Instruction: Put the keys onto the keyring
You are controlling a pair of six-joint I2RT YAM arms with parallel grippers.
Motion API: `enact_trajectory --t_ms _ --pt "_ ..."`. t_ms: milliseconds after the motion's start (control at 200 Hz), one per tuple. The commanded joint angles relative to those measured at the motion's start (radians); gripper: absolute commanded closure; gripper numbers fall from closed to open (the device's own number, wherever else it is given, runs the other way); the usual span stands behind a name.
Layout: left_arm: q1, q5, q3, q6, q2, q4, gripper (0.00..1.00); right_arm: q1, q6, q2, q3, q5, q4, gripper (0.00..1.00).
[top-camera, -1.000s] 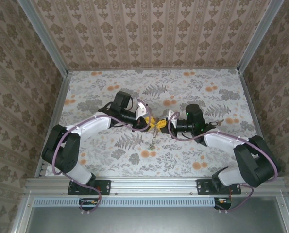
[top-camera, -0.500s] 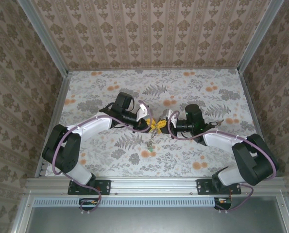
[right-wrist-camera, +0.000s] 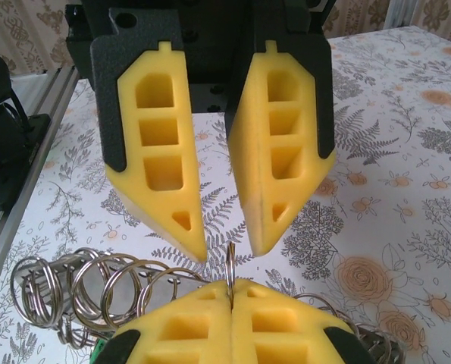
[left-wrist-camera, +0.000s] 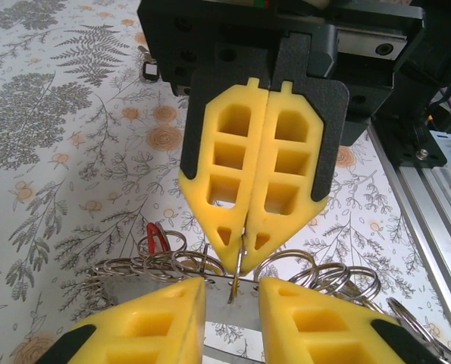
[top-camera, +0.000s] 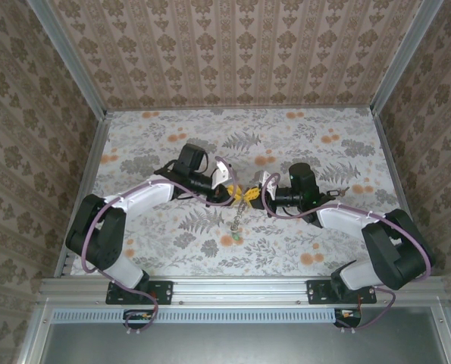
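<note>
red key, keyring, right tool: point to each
red key (left-wrist-camera: pixel 155 233), left wrist view, its red head
keyring (right-wrist-camera: pixel 230 262), right wrist view, its thin edge
right tool (left-wrist-camera: pixel 244 246), left wrist view, between its tips

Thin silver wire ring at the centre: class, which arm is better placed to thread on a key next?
Left, probably. The right gripper is shut on the thin silver wire ring, holding it steady; the left gripper has its jaws apart, with the red-headed key near it.
</note>
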Motion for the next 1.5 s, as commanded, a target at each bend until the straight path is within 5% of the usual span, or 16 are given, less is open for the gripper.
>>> enact_trajectory --t_ms 0,575,1305,1495 --pt "0.013 0.031 -0.018 -0.011 -0.024 0.023 0.74 -0.006 0.01 0.001 -0.006 -0.039 0.05 1.0" --pt "-0.02 0.055 0.035 0.027 0.056 -0.04 0.74 -0.006 0.024 0.0 -0.003 -0.042 0.064 1.0" --pt "-0.041 0.052 0.047 0.012 0.06 -0.006 0.95 -0.006 0.028 0.015 0.024 -0.05 0.025 1.0" --pt "-0.043 0.055 0.051 0.002 0.063 0.008 0.9 -0.005 0.017 0.012 0.03 -0.047 -0.001 1.0"
